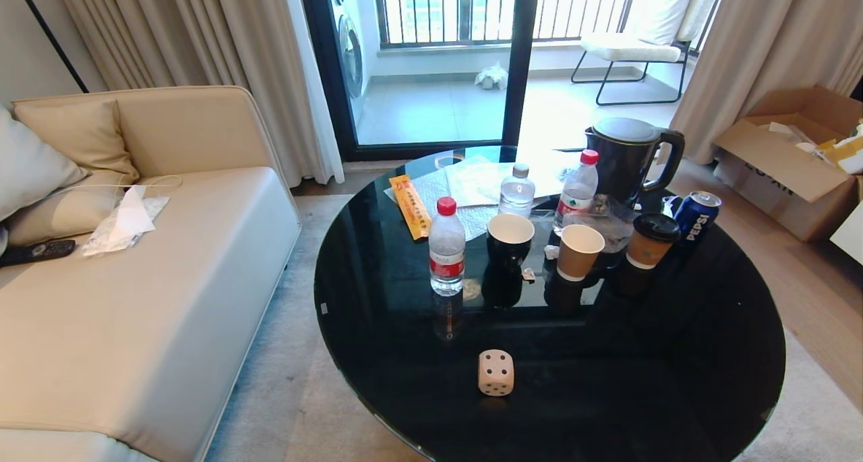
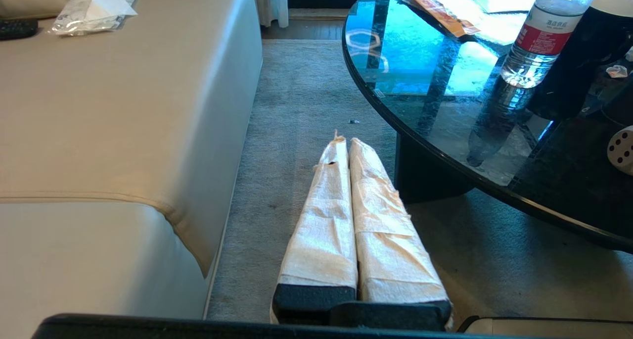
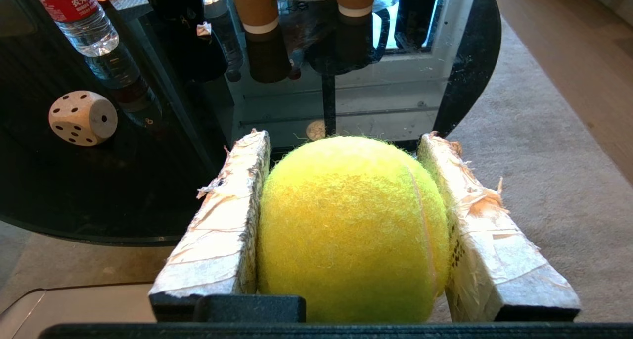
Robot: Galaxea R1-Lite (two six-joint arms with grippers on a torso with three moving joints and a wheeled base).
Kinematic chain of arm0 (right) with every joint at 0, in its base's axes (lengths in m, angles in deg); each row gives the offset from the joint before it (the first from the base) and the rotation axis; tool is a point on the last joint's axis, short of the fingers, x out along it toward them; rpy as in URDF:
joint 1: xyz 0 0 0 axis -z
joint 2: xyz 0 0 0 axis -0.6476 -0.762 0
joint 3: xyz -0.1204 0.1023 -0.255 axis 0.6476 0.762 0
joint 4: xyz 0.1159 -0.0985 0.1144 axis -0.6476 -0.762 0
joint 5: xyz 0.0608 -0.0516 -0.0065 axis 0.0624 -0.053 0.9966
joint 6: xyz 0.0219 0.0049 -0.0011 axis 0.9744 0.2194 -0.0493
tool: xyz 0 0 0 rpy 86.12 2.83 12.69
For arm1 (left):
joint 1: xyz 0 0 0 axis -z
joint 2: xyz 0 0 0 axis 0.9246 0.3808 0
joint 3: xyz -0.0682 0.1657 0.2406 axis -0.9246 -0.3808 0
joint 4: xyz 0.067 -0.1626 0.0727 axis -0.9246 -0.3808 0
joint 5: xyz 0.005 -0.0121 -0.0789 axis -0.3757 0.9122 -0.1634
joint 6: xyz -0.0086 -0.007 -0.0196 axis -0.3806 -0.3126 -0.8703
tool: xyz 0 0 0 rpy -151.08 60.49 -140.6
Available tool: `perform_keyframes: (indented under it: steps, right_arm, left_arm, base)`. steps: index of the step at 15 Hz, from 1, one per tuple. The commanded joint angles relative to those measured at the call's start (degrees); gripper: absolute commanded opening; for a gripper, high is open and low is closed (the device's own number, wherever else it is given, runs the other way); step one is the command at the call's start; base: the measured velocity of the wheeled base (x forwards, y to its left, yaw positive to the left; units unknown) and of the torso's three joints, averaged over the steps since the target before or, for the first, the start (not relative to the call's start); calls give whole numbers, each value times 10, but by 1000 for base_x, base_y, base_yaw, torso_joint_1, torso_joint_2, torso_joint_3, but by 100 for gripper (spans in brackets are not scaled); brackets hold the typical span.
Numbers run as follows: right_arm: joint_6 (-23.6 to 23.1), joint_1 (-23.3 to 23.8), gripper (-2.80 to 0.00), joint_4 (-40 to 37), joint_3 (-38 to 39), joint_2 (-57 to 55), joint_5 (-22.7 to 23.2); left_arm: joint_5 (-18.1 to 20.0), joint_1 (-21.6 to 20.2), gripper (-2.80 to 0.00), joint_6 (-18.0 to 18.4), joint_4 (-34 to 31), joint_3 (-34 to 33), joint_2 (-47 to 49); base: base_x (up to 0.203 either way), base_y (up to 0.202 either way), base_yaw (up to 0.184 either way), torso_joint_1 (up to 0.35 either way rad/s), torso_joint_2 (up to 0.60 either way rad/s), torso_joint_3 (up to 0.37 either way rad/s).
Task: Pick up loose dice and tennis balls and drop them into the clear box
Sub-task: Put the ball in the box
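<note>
My right end effector (image 3: 346,146) clamps a tennis ball (image 3: 351,230) low in the frame; my left end effector (image 2: 344,142) is pressed closed, empty. No clear box shows, so releasing here would likely send the ball rolling across the carpet (image 3: 534,146), while the cream die (image 1: 496,373) waits on the desk (image 1: 607,394).

Head camera overlooks the round table (image 1: 377,354); both low wrist cameras share its cream die (image 1: 495,373).

One cream die (image 1: 495,373) with dark pips sat upright on the black glass table (image 1: 607,381), near its front edge, apart from the bottles and cups behind it. Its top face showed four pips. One fuzzy yellow-green tennis ball (image 3: 348,227) was clamped between the taped fingers (image 3: 217,230) of the right gripper (image 3: 344,138), off the table's edge, above the carpet.
</note>
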Motion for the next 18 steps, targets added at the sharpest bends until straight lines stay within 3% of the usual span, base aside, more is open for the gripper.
perform_keyframes:
  steps: [1,6,18]
  right_arm:
    - [0,0,-280,-1,0,-1,0]
    - [0,0,-280,-1,0,-1,0]
    - [0,0,-280,-1,0,-1,0]
  left_arm:
    - [0,0,-280,-1,0,0,0]
    - [-2,0,-280,-8,-1,0,0]
    - [-1,0,-280,-8,-1,0,0]
  base:
    - [0,0,0,0,0,0]
    - [0,0,0,0,0,0]
    - [-180,0,-1,2,1,4]
